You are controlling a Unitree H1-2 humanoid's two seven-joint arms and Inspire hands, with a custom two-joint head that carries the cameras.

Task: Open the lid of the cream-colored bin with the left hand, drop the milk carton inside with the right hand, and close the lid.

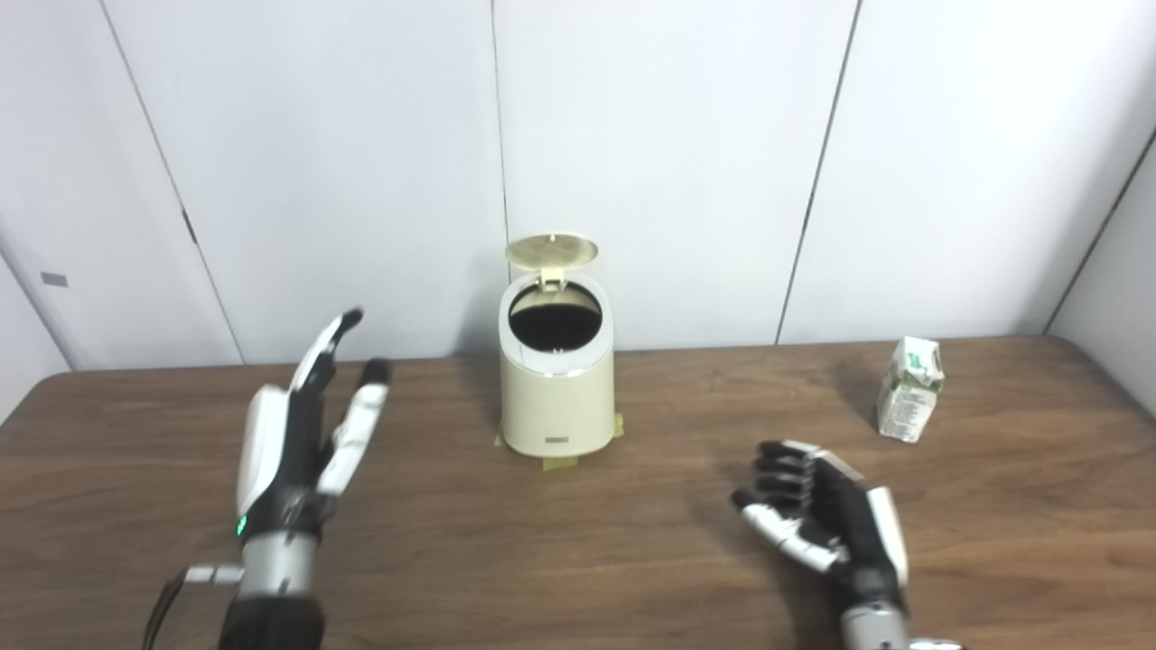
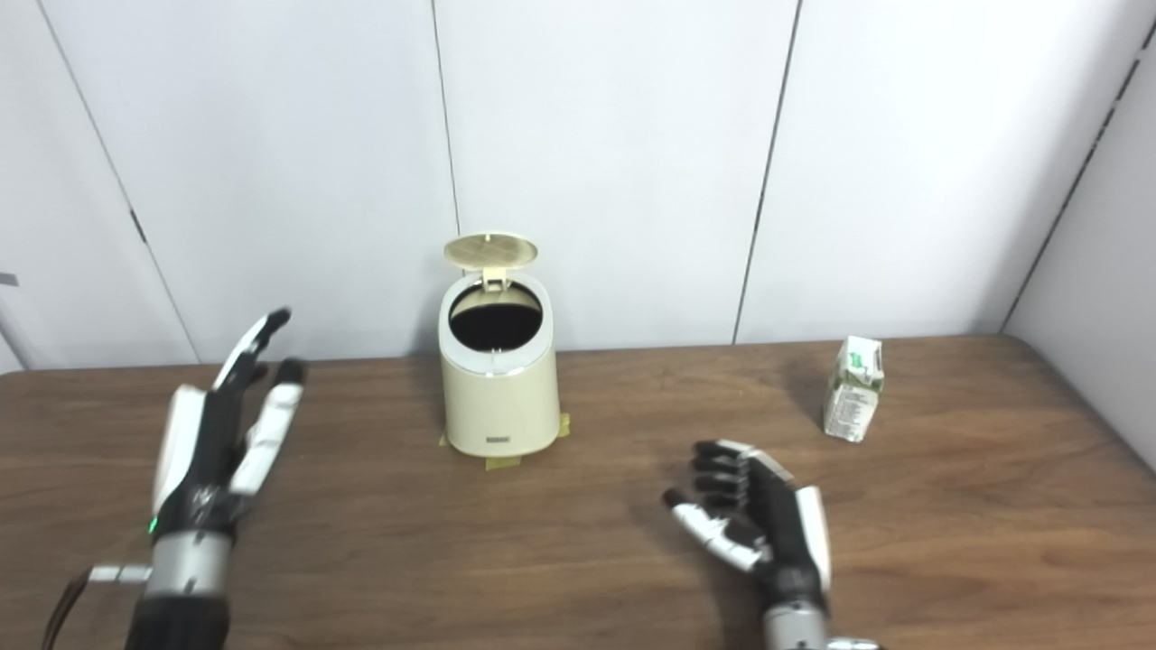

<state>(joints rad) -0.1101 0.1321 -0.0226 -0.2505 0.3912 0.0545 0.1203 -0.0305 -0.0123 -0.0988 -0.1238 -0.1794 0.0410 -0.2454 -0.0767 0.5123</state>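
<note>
White wall panels stand behind your wooden desk [image 1: 578, 560], and on it everything waits for the second step. Your left fingers [image 1: 361, 424] are stretched out and apart, holding nothing; the left hand [image 1: 302, 442] stands raised with the palm turned toward the middle, well to the left of the bin and not touching it. Your right fingers [image 2: 722, 487] are curled inward but close on nothing, and the right hand [image 2: 759, 524] hangs low over the desk, between the bin and the carton, apart from both. The cream-colored bin [image 1: 556, 397] stands at the middle near the wall, with pieces of tape at its foot, and its lid [image 1: 552, 251] is already up, tilted back on the hinge, so you see the dark opening. The milk carton [image 1: 910, 388] stands upright far to the right, untouched. I judge that the opening step is finished and the carton step is still to come. For the next move you should bring the right hand further to the right, open its fingers wider, and close them around the sides of the carton. It looks light and a little crushed at the top, so a gentle grip is probably enough. After the drop, the lid remains for you to close.
</note>
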